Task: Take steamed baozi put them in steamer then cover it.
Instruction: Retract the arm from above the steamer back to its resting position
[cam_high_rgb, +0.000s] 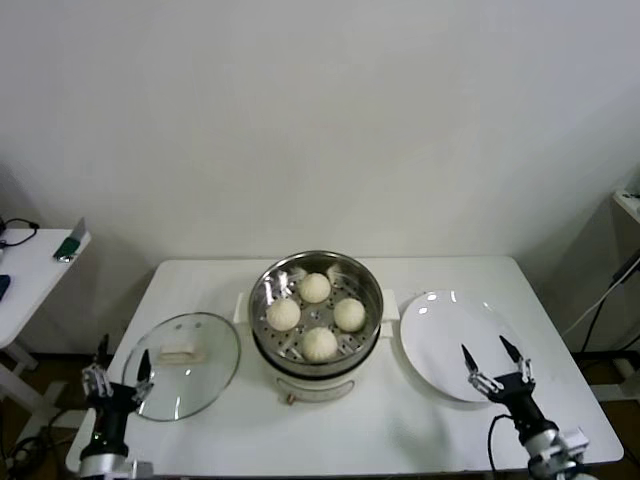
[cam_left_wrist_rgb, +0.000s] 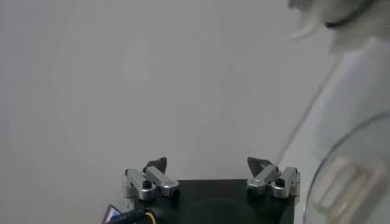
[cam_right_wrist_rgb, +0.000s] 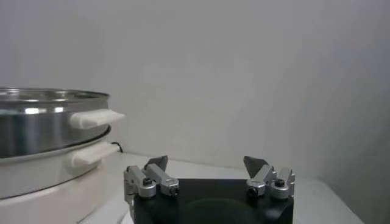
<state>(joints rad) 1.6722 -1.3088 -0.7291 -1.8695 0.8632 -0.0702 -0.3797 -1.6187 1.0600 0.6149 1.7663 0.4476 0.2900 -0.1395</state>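
Note:
Four cream-white baozi lie in the steel steamer (cam_high_rgb: 270, 285): one at the back (cam_high_rgb: 315, 288), one at the left (cam_high_rgb: 283, 314), one at the right (cam_high_rgb: 349, 314), one at the front (cam_high_rgb: 319, 344). The steamer sits in a white pot base and also shows in the right wrist view (cam_right_wrist_rgb: 42, 128). The glass cover (cam_high_rgb: 215, 375) with its cream handle (cam_high_rgb: 181, 353) lies flat on the table to the steamer's left; its edge shows in the left wrist view (cam_left_wrist_rgb: 359, 176). My left gripper (cam_high_rgb: 120, 365) is open at the cover's left edge. My right gripper (cam_high_rgb: 495, 358) is open over the white plate's front.
An empty white plate (cam_high_rgb: 440, 330) lies to the right of the steamer. The white table (cam_high_rgb: 400, 430) ends just in front of both grippers. A small side table (cam_high_rgb: 30, 265) with a dark object stands at the far left. A plain wall is behind.

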